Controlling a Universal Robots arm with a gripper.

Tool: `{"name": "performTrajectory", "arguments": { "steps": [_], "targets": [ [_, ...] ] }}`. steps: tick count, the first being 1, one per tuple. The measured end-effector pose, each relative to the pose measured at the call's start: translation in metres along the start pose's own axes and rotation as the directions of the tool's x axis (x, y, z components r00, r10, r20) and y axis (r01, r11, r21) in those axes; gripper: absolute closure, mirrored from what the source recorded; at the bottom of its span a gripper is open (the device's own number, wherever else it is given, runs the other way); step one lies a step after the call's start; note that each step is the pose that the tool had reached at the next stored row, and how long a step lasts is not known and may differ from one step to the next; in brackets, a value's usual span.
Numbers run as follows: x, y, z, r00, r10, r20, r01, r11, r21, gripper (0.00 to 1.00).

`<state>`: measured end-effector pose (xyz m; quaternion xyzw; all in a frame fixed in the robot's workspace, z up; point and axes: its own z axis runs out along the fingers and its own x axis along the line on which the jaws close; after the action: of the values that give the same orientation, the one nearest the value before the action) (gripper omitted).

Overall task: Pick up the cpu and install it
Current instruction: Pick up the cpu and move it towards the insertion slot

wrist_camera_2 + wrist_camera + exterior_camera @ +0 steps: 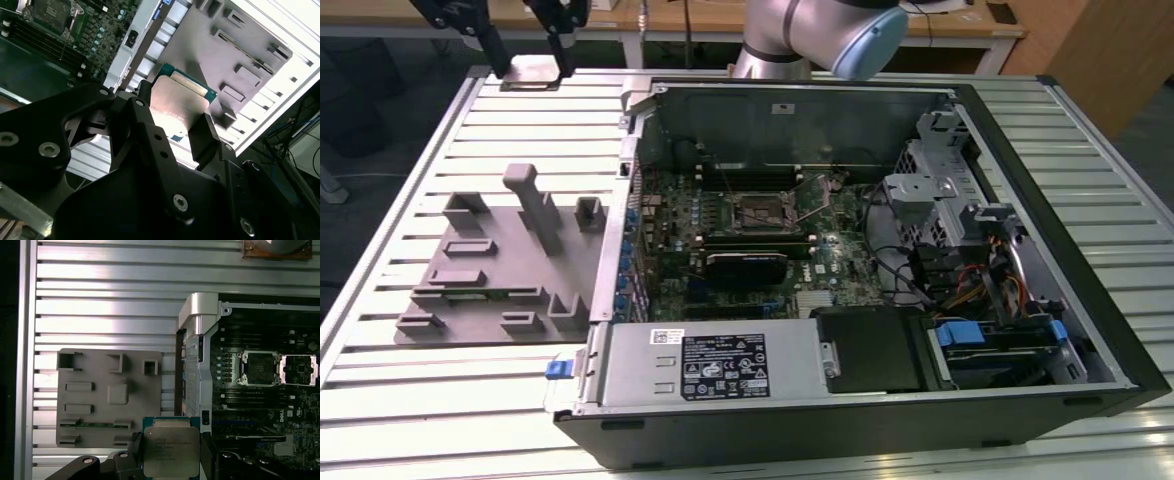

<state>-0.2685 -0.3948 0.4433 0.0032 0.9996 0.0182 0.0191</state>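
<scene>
Gripper (528, 62) clamped on cpu (171, 452) edges; exterior view: open socket (767, 212) at its 4 o'clock. Risk: edge grip slips, cpu tilts, misseats.

Slatted table (400, 400) with grey tray (480, 290) (computer case (854, 425) beside)

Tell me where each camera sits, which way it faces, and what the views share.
Exterior view: off the arm, looking down on the open case and grey tray; arm and gripper show.
First wrist view: on the wrist, facing straight down; gripper holding the cpu shows.
Second wrist view: behind the fingers, looking along them.
All share the grey tray and socket.
</scene>
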Motion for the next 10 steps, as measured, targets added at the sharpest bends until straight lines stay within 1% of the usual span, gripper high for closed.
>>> {"name": "performTrajectory", "arguments": {
  "steps": [10],
  "targets": [
    [-0.0174, 0.0001, 0.0006, 1.0, 0.0, 0.0, 0.0, 1.0, 0.0001, 0.46]
  ]
}}
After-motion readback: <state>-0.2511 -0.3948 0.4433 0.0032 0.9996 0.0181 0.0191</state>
